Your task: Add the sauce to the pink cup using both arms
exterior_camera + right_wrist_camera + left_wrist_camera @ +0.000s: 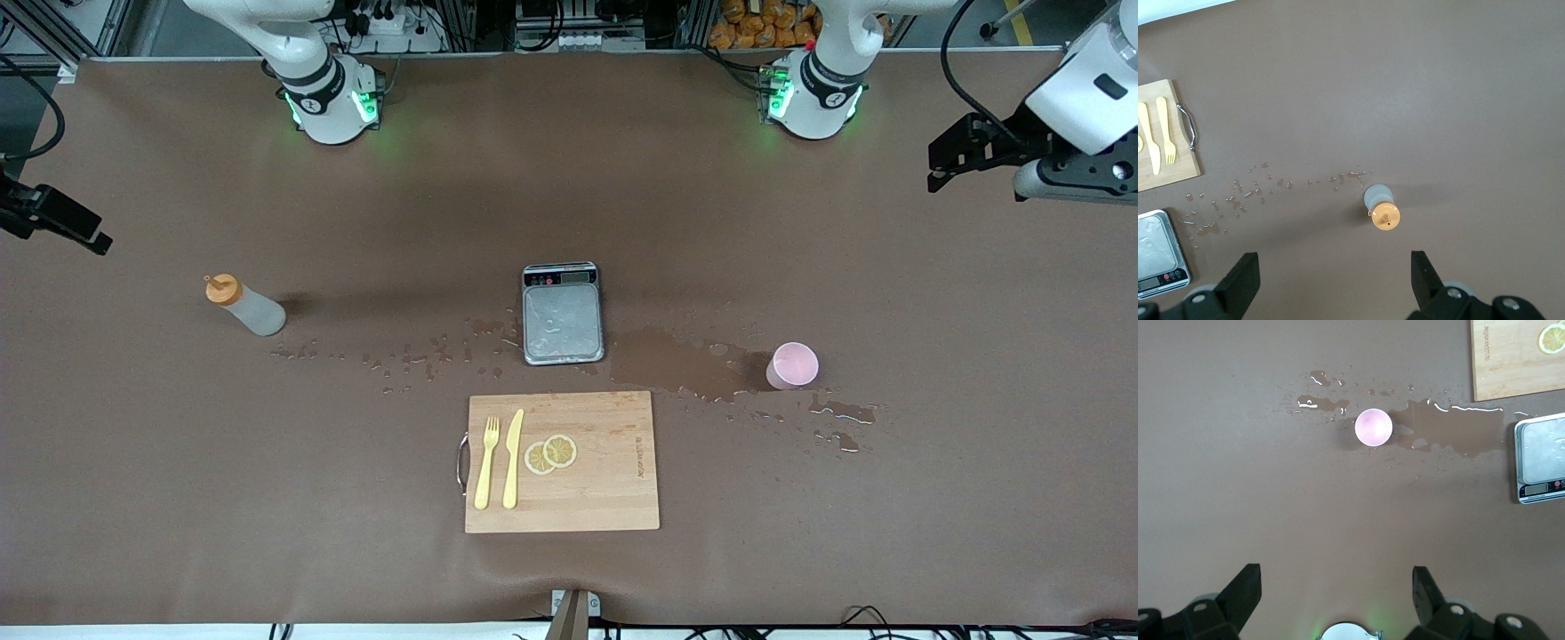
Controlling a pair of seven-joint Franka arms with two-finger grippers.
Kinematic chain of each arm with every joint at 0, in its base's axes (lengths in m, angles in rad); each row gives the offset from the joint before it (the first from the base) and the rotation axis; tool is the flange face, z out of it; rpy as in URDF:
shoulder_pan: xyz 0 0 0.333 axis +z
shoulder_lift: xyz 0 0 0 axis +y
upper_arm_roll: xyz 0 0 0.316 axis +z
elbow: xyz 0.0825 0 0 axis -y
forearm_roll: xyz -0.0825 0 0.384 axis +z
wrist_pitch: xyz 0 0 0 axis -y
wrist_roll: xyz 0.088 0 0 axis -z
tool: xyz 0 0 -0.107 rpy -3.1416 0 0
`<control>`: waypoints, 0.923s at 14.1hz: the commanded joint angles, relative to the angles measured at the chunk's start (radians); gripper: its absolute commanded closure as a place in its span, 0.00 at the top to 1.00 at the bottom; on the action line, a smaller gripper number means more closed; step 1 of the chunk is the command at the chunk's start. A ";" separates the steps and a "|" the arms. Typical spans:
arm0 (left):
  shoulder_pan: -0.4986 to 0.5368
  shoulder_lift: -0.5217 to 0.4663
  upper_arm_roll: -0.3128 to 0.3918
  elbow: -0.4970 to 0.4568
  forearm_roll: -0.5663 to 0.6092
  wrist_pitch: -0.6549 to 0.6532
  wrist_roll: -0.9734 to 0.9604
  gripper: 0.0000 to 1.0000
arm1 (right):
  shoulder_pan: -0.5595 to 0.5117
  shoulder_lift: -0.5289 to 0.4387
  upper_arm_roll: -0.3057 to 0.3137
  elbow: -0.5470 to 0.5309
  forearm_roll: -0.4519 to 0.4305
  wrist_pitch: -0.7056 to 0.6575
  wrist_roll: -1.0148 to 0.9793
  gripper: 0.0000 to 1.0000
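The sauce bottle (244,304), whitish with an orange cap, stands upright on the brown table toward the right arm's end. It also shows in the right wrist view (1383,210). The pink cup (791,365) stands upright toward the left arm's end, beside a wet puddle, and shows in the left wrist view (1373,427). My left gripper (942,164) (1336,587) is open and empty, high over the table's end, apart from the cup. My right gripper (93,240) (1333,273) is open and empty, high over the table near the bottle.
A grey scale (562,313) sits mid-table between bottle and cup. A wooden cutting board (613,462) lies nearer the camera with a yellow fork (486,462), knife (512,458) and lemon slices (550,453). A puddle (685,360) and droplets (400,356) wet the table.
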 commanded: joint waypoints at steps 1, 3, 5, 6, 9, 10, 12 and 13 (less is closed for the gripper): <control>0.010 0.020 -0.003 -0.003 -0.014 -0.015 -0.012 1.00 | -0.013 -0.005 0.010 -0.007 0.018 -0.003 -0.018 1.00; 0.010 0.037 -0.003 -0.018 -0.014 -0.019 -0.016 1.00 | -0.012 -0.005 0.012 -0.005 0.018 -0.006 -0.016 1.00; 0.013 0.059 -0.002 -0.026 -0.015 -0.018 -0.016 1.00 | -0.013 -0.005 0.012 -0.005 0.017 -0.006 -0.018 1.00; 0.013 0.076 -0.002 -0.026 -0.015 -0.013 -0.016 1.00 | -0.012 -0.005 0.012 -0.005 0.017 -0.008 -0.016 1.00; 0.010 0.134 -0.002 -0.026 -0.009 0.023 -0.018 1.00 | -0.012 -0.005 0.012 -0.005 0.015 -0.012 -0.013 1.00; 0.010 0.152 -0.002 -0.026 -0.011 0.040 -0.018 1.00 | -0.012 -0.005 0.012 -0.005 0.014 -0.012 -0.009 1.00; 0.012 0.180 -0.002 -0.043 -0.009 0.075 -0.018 1.00 | -0.024 0.007 0.010 -0.009 0.014 -0.015 -0.010 1.00; 0.012 0.182 -0.002 -0.072 -0.009 0.114 -0.019 1.00 | -0.035 0.029 0.010 -0.009 0.012 -0.020 -0.016 1.00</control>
